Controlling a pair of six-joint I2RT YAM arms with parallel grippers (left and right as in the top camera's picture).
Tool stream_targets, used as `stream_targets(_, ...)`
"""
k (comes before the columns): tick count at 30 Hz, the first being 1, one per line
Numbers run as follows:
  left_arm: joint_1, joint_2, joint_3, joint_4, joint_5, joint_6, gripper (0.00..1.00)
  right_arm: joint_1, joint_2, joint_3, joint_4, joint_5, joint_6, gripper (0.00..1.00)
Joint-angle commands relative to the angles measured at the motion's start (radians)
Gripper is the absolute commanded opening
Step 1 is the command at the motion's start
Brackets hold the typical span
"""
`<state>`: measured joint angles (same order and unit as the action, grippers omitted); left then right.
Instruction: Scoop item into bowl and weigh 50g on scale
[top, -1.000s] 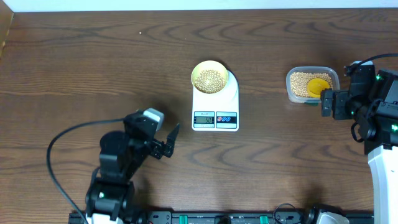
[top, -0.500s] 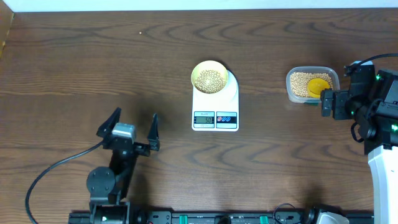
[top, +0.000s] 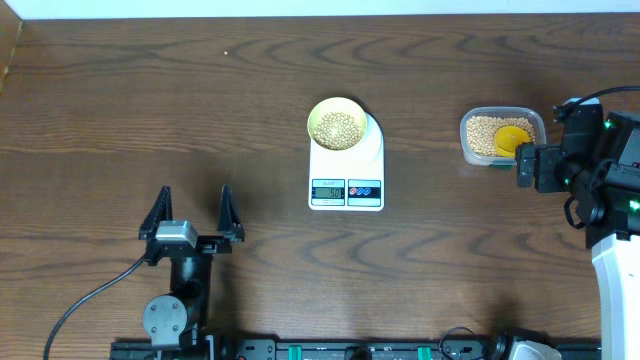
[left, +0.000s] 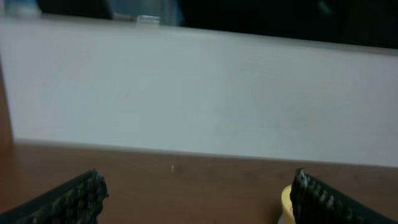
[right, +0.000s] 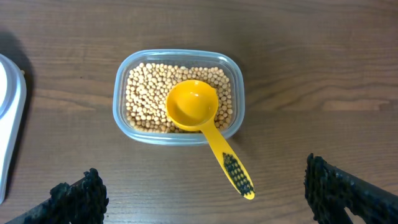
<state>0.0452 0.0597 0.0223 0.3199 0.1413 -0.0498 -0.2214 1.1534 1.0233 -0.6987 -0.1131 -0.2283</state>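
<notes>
Left claw (top: 192, 205) spread, holding nothing, near left of worktop (top: 120, 110). Centre: bowl (top: 314, 112) of beans (top: 338, 127) on scale (top: 346, 170). Right: scoop (right: 193, 106) resting in tub (right: 118, 106), right claw (right: 202, 190) spread nearby. Risk: an arm nudging the bowl would likely spill beans and shift the reading.

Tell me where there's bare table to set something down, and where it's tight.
Free: the table between scale and tub; the far strip behind the bowl; the whole left side beyond the open left gripper. Tight: the right edge, where the open right gripper hangs by the tub.
</notes>
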Motion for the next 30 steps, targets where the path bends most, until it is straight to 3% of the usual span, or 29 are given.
stream_targets(1,0.006,-0.059,-0.018,-0.063,-0.085,-0.105,0.97,-0.006,-0.008,0.003,-0.001,-0.005,-0.012,0.99)
stream_targets(5,0.018,-0.058,-0.018,-0.113,-0.134,-0.154,0.97,-0.006,-0.008,0.003,-0.001,-0.005,-0.012,0.99)
stream_targets(18,0.063,-0.059,-0.018,-0.398,-0.179,-0.154,0.97,-0.006,-0.008,0.003,-0.001,-0.005,-0.012,0.99)
stream_targets(23,0.063,-0.059,-0.018,-0.395,-0.176,-0.08,0.97,-0.006,-0.008,0.003,-0.001,-0.005,-0.012,0.99)
stream_targets(30,0.063,-0.059,-0.018,-0.391,-0.176,-0.071,0.97,-0.006,-0.008,0.003,-0.001,-0.005,-0.012,0.99)
